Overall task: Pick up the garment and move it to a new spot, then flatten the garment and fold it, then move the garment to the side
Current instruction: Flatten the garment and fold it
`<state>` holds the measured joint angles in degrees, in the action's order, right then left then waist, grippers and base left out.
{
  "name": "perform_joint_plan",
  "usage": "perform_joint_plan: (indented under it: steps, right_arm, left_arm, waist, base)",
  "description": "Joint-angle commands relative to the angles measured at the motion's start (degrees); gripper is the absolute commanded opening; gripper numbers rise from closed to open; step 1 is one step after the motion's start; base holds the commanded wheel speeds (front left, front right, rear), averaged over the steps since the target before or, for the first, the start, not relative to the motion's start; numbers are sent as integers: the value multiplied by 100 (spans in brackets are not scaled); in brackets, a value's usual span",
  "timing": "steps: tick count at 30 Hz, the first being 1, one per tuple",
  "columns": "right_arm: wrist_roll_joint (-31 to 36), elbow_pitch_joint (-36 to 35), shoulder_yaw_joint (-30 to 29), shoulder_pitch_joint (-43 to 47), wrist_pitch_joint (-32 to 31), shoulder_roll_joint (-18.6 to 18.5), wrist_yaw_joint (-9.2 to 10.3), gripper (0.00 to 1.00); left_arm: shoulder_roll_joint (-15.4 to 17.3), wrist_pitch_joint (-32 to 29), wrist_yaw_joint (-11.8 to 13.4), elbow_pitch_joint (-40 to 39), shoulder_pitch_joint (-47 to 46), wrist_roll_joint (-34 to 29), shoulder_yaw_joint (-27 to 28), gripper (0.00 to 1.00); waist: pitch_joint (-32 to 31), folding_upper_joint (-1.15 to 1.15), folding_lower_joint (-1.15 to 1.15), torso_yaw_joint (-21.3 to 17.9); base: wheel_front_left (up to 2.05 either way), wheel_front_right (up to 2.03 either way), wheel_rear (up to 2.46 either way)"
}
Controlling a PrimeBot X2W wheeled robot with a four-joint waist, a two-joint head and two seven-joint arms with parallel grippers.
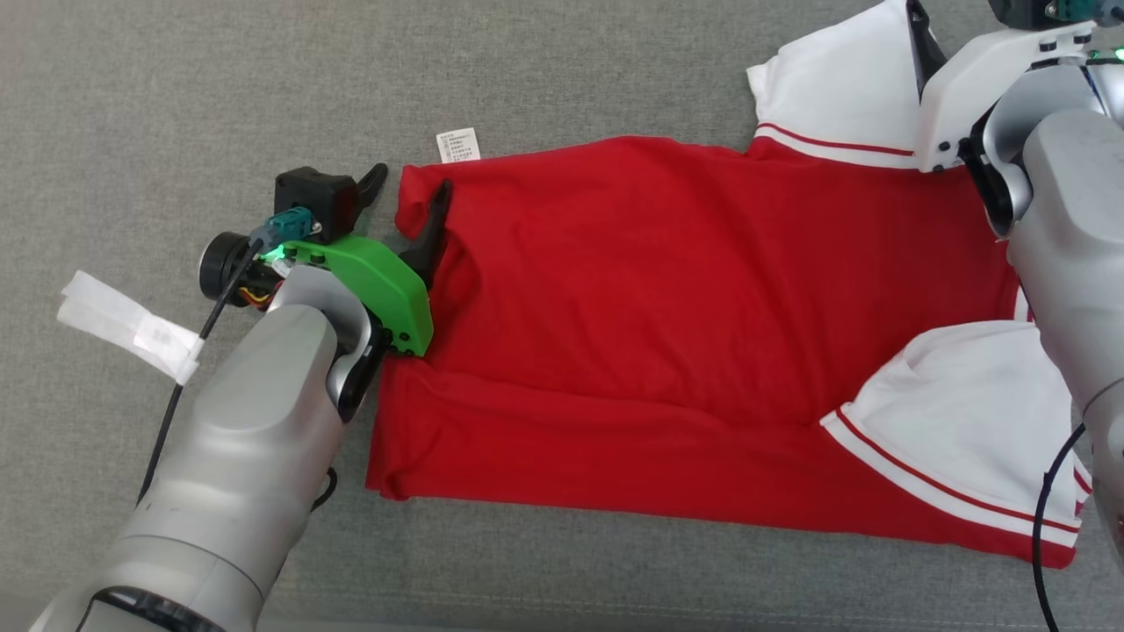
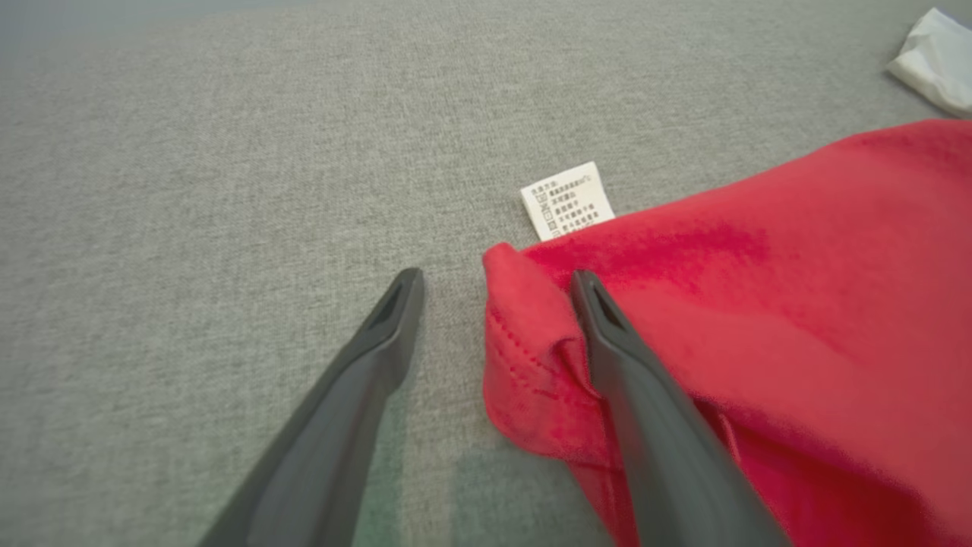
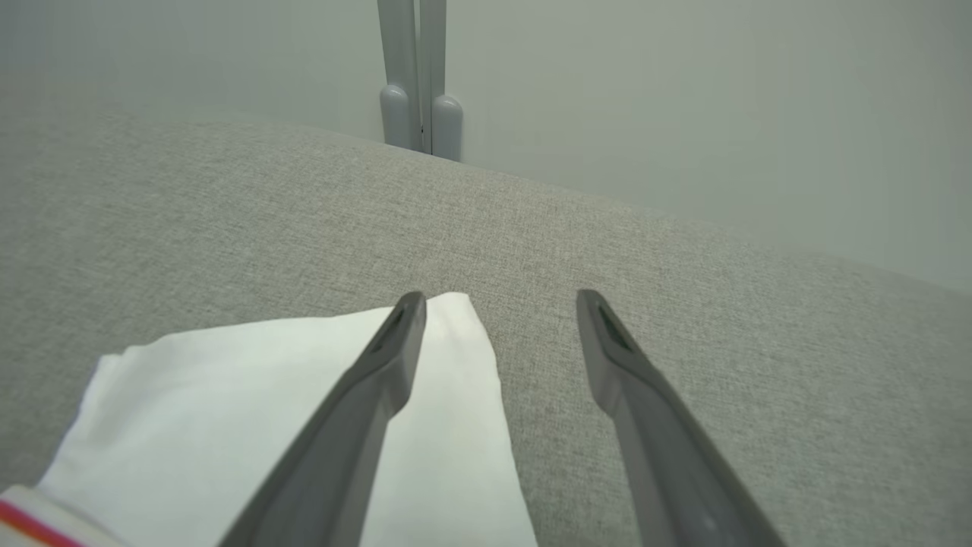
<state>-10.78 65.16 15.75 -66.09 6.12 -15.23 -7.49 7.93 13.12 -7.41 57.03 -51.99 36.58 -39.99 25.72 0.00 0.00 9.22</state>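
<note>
This looks like a bare test room or lab rather than a home. A wide surface [image 1: 176,88] is covered in plain grey woven cloth, with a blank pale wall [image 3: 683,91] behind it. Twin grey posts [image 3: 416,114] stand at twelve o'clock in the right wrist view. A white tape-like strip [image 1: 132,326] lies at nine o'clock from the garment [image 1: 659,290].

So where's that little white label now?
In the head view, the label sticks out at the upper-left corner of the red shirt, just beyond the left gripper.
</note>
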Motion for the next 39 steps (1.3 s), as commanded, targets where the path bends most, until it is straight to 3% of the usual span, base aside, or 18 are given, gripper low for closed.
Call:
perform_joint_plan:
  steps: [1,11,12,13,14,15,16,22,31,39]
  right_arm:
    - [-52,128,23,-139,-35,-30,0,100]
    - [-234,676,103,-508,-380,-134,0,100]
    - [-263,711,102,-505,-459,-121,0,100]
    - [-302,747,108,-481,-554,-87,0,62]
    - [-352,767,100,-463,-611,-55,0,41]
    - [-408,787,93,-451,-666,-40,0,10]
    - [-456,804,95,-452,-710,-51,0,0]
    - [-593,848,191,-446,-745,-167,6,0]
    - [-620,752,150,-673,210,-279,5,0]
    - [-837,549,200,-398,763,-205,5,0]
  left_arm:
    - [-28,40,-13,37,-122,130,-69,100]
    - [-158,-12,-1,219,-358,730,-458,100]
    - [-168,-33,-2,218,-356,789,-516,49]
    - [-179,-34,-2,196,-367,847,-574,21]
    - [-184,-22,-2,168,-381,881,-612,0]
    - [-185,-16,-2,140,-389,929,-668,0]
    - [-183,-17,-2,100,-392,984,-736,0]
    - [-22,94,-1,-100,-539,1221,-923,0]
    - [171,216,-1,-328,-780,1166,-704,0]
    - [308,205,-1,-677,-461,718,-369,0]
  waist:
    - [191,0,0,164]
    - [427,0,0,323]
    - [437,0,0,326]
    - [448,0,0,327]
    - [455,0,0,328]
    - [462,0,0,331]
    - [467,0,0,334]
    - [442,0,0,357]
    - [136,0,0,184]
    - [-184,0,0,-48]
  base:
    - [0,0,0]
    - [0,0,0]
    - [0,0,0]
    - [0,0,0]
    - [0,0,0]
    - [0,0,0]
    - [0,0,0]
    - [0,0,0]
    - [0,0,0]
    - [0,0,0]
